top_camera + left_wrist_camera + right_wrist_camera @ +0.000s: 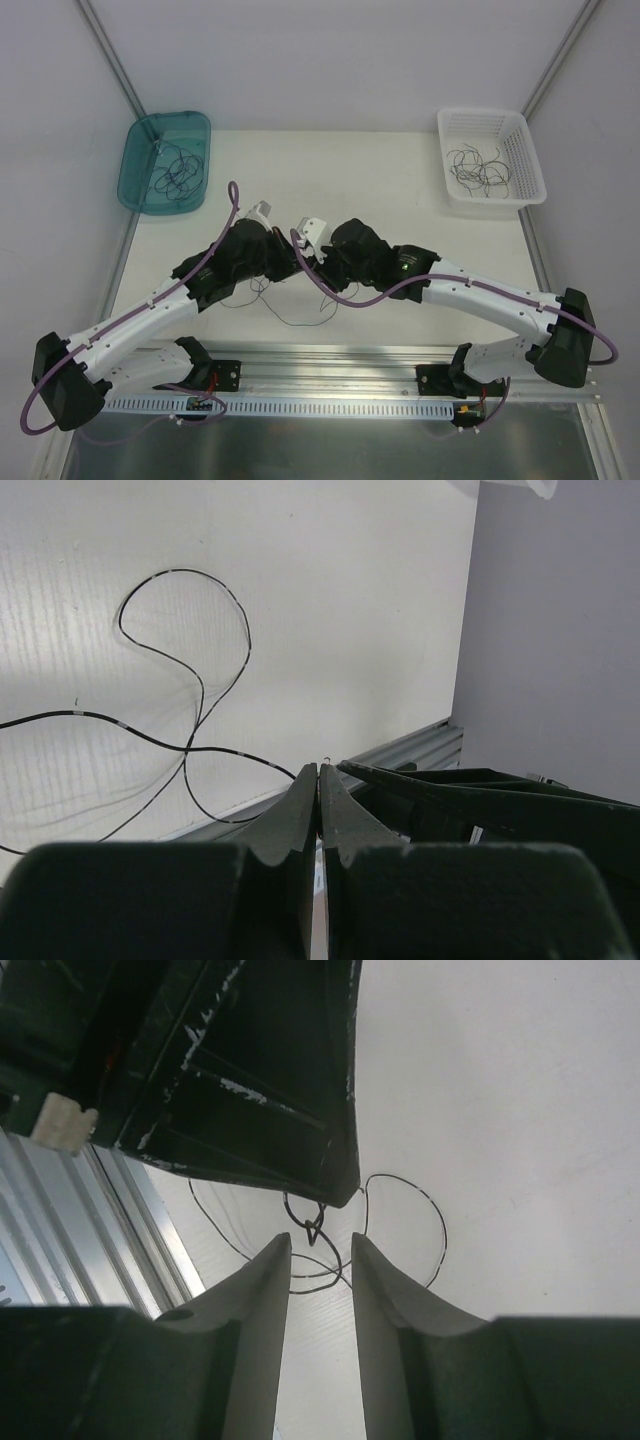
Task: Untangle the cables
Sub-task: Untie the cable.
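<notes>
Top view, L to R.

- 10 o'clock: teal bin (133, 160), a few strands inside. Likely the supply or one sorted lot; can't tell which.
- L claw (319, 780): jaws fully closed, tips meeting. From R wrist cam a small knot hangs right at its tip, so it seems to pinch one strand. The pinch point itself is too fine to confirm. Purpose, prob.: anchor the strand so the other arm can pull against it.
- Cables (188, 748): the working lot sits at table (380, 180) centre, toward 6 o'clock, just ahead of the rail (330, 360). Thin dark loops trail from the claw tips onto the surface, crossing each other once or twice. Loose, not a tight ball.
- R claw (320, 1250): jaws part open, nothing between them. Tips sit either side of the knot, just short of it, facing L claw nose to nose. Reads as lining up for a grip on the second strand beside the anchor.
- 2 o'clock: basket (530, 150), several strands inside, well apart from the arms.

Step in hand, by judgement: R closes on the knot, then the arms draw apart. Risk: hair-thin wire slips the pads, or R catches both strands and tightens the crossing.
</notes>
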